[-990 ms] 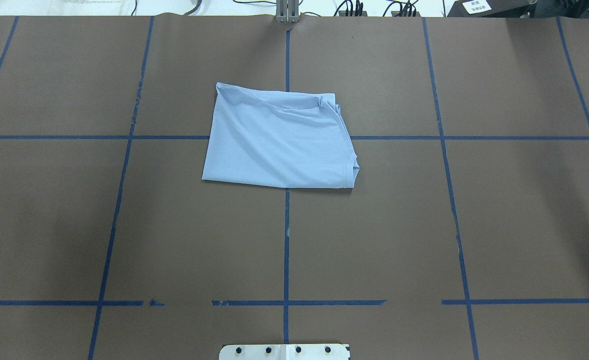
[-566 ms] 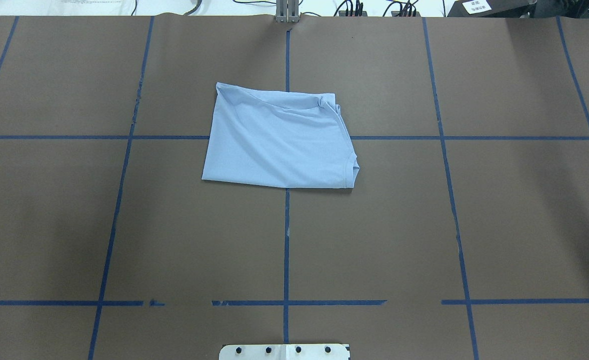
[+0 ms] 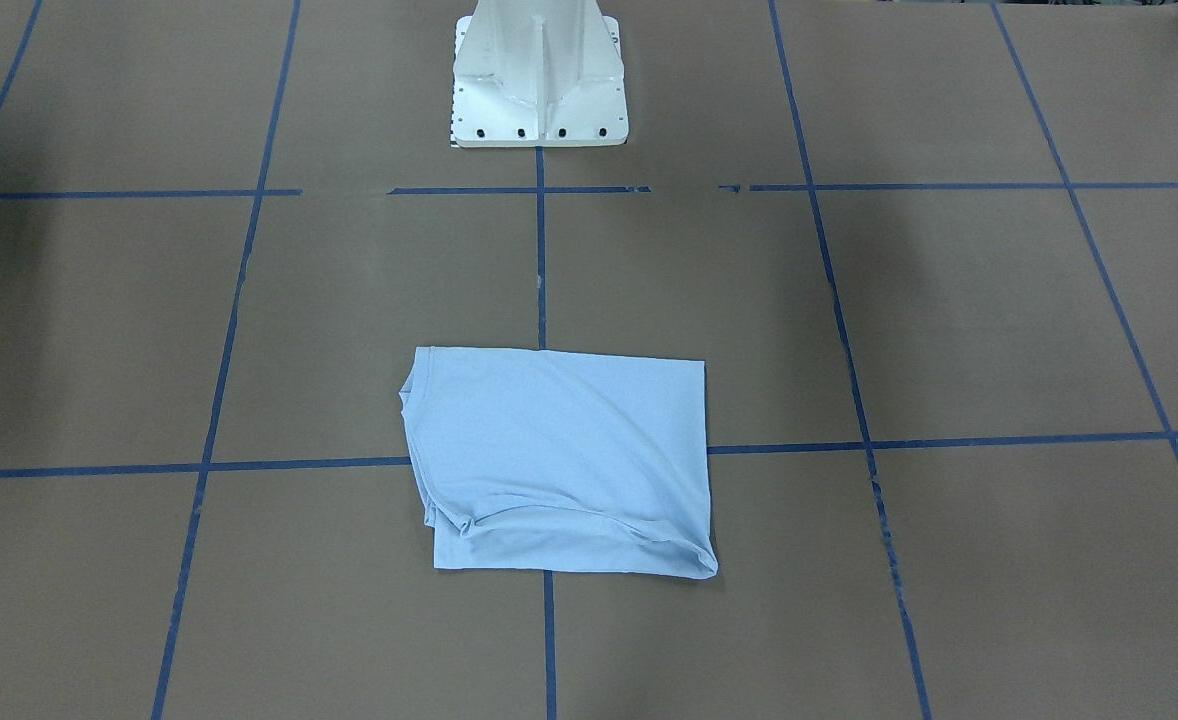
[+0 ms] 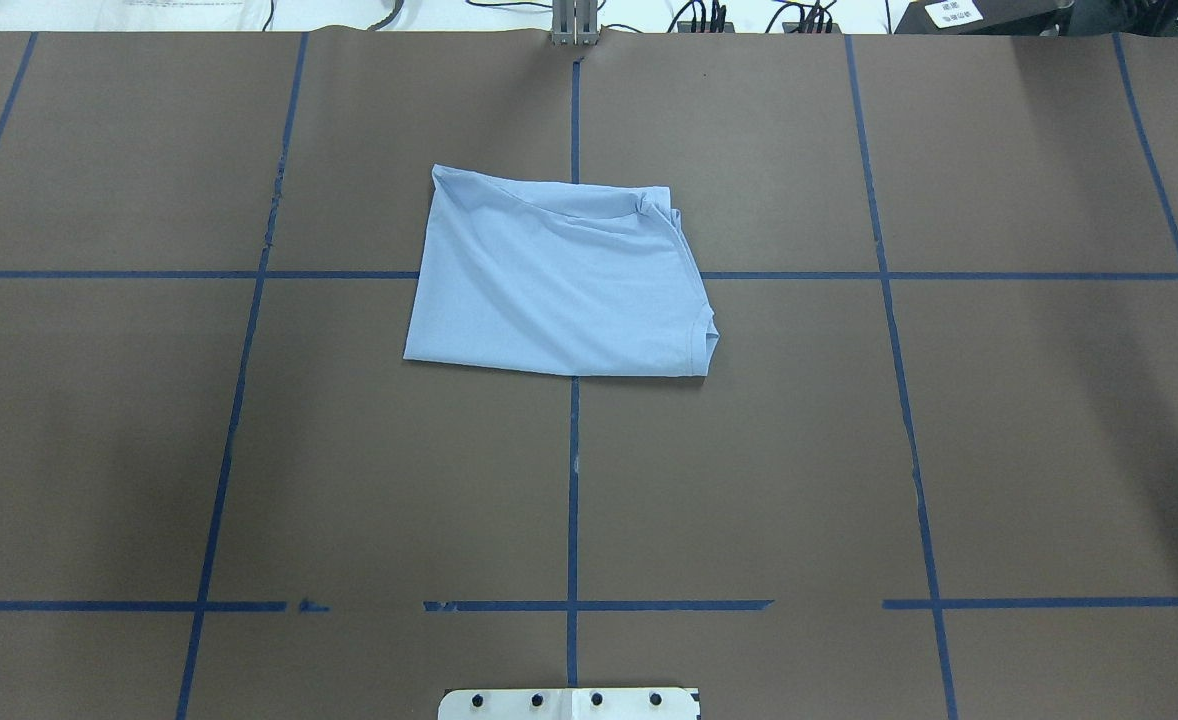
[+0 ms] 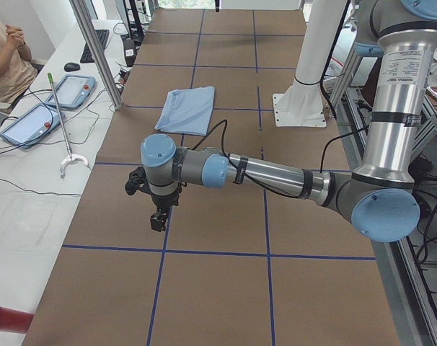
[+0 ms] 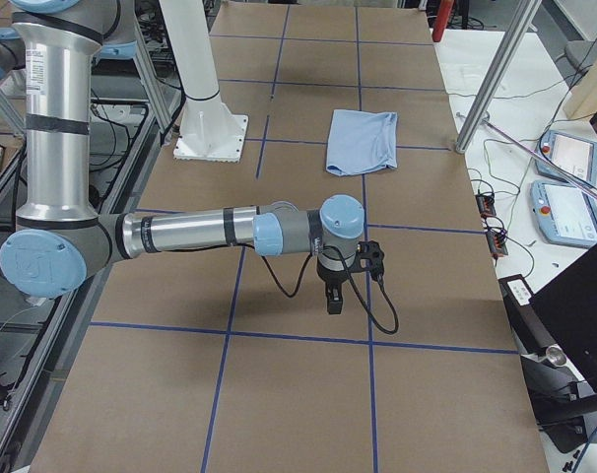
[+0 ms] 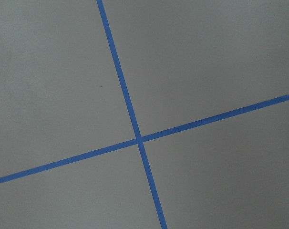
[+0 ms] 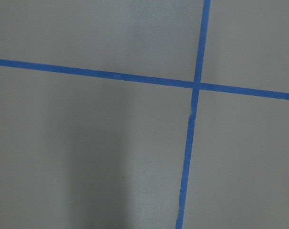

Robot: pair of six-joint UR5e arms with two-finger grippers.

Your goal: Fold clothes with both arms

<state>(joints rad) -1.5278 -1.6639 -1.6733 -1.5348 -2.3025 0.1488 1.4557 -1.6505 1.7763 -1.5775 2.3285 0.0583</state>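
Two tools, left tool [image 5: 158, 222] and right tool [image 6: 333, 301], openness unreadable; folded T-shirt [image 4: 559, 285] hides lower layers.

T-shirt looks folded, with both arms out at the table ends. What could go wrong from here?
The T-shirt has a bunched corner; another fold could lock that wrinkle in. The left gripper and right gripper hang well above the table; sweeping inward lower down might drag the fabric.
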